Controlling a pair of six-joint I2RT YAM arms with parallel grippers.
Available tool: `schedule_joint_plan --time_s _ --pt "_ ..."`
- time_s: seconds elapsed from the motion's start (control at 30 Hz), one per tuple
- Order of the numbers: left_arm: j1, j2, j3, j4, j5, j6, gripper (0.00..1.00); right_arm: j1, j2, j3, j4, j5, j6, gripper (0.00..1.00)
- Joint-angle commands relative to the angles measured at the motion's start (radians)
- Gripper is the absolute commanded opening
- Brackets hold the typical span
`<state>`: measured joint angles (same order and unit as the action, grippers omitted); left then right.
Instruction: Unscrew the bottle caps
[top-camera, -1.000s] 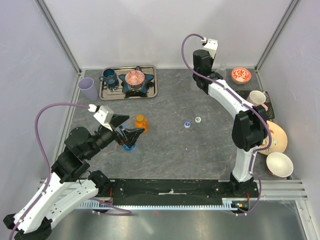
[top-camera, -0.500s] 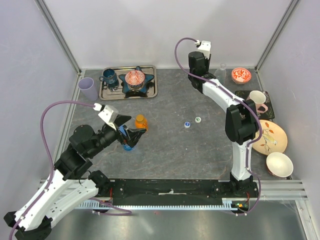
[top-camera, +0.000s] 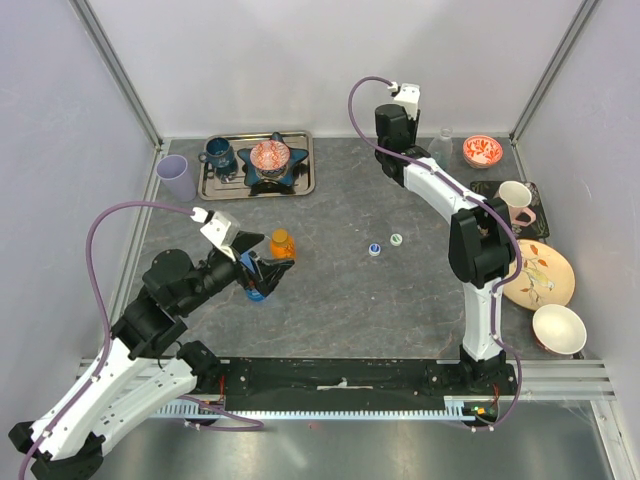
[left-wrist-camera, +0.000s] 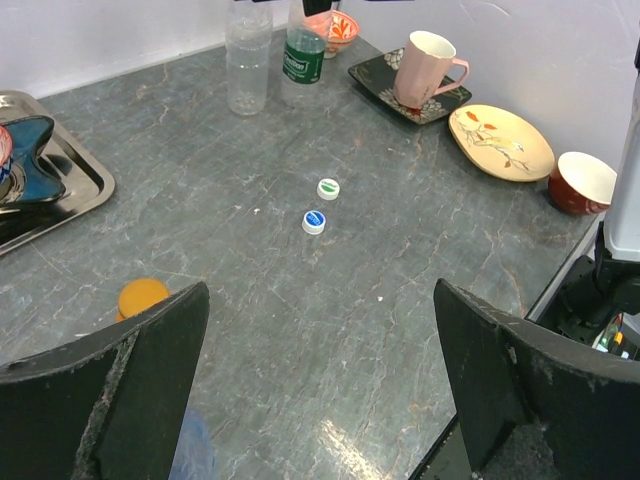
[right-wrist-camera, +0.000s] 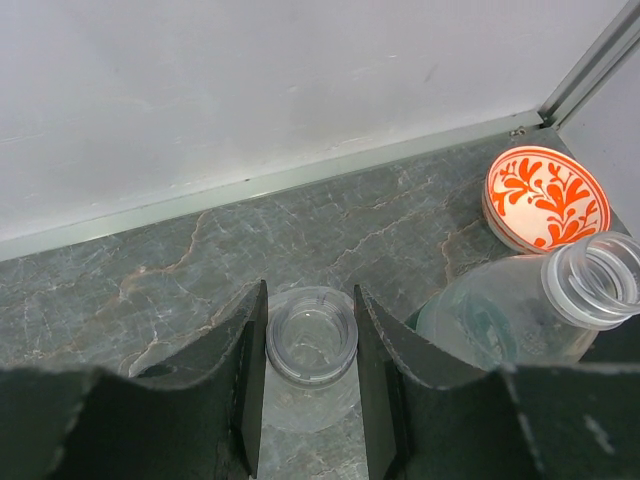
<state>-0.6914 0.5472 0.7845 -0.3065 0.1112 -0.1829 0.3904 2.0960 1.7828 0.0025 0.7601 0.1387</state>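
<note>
Hovering over the near-left of the grey stone-patterned surface (left-wrist-camera: 380, 380), the left tool (left-wrist-camera: 320, 330) had its two black fingers spread wide and gripped nothing. Just beside it stood a small bottle with its round orange plastic screw cap (left-wrist-camera: 143, 297) still on. Right under the tool, in the overhead view, sat a round blue plastic screw cap (top-camera: 258, 291), largely hidden by the fingers. Two caps were already off: the small white-and-green cap (left-wrist-camera: 328, 188) and the small white-and-blue cap (left-wrist-camera: 315, 221) lay near each other, not touching, mid-surface. At the back wall the right tool (right-wrist-camera: 311, 335) was pinching the open neck of a clear plastic bottle (right-wrist-camera: 310, 390), one finger pressed to each side. A second uncapped bottle with a green label (right-wrist-camera: 520, 320) stood just beside it.

The step in hand looked like the start of a third cap. Done well, the left tool would close low on the blue-capped bottle's body, centred, without nudging its orange neighbour. The right tool would need to release the finished bottle gently, clear the one next to it, then meet the cap squarely from above, in line with the neck, before turning.
</note>
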Motion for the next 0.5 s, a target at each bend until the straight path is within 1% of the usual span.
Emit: schedule_joint_plan --time_s 0.0,0.17,0.23,0.33,0.37,0.43,0.47 --pt "0.003 -0.004 -0.008 0.023 0.018 0.026 0.99 -0.005 0.001 0.001 -0.001 -0.004 0.024 0.12" --pt "0.003 -0.004 -0.011 0.02 0.021 0.022 0.99 -0.019 -0.008 -0.025 -0.001 -0.018 0.038 0.21" --pt "0.003 -0.006 -0.013 0.02 0.025 0.017 0.99 -0.024 -0.01 -0.033 -0.025 -0.019 0.042 0.24" --pt "0.003 -0.006 -0.013 0.017 0.028 0.016 0.99 -0.028 -0.017 -0.048 -0.03 -0.022 0.052 0.31" --pt "0.003 -0.006 -0.013 0.017 0.028 0.013 0.99 -0.028 -0.021 -0.048 -0.033 -0.03 0.053 0.39" --pt "0.003 -0.004 -0.013 0.015 0.031 0.011 0.99 -0.028 -0.027 -0.046 -0.036 -0.041 0.059 0.47" --pt "0.003 -0.006 -0.013 0.015 0.03 0.007 1.0 -0.027 -0.028 -0.037 -0.048 -0.039 0.062 0.54"
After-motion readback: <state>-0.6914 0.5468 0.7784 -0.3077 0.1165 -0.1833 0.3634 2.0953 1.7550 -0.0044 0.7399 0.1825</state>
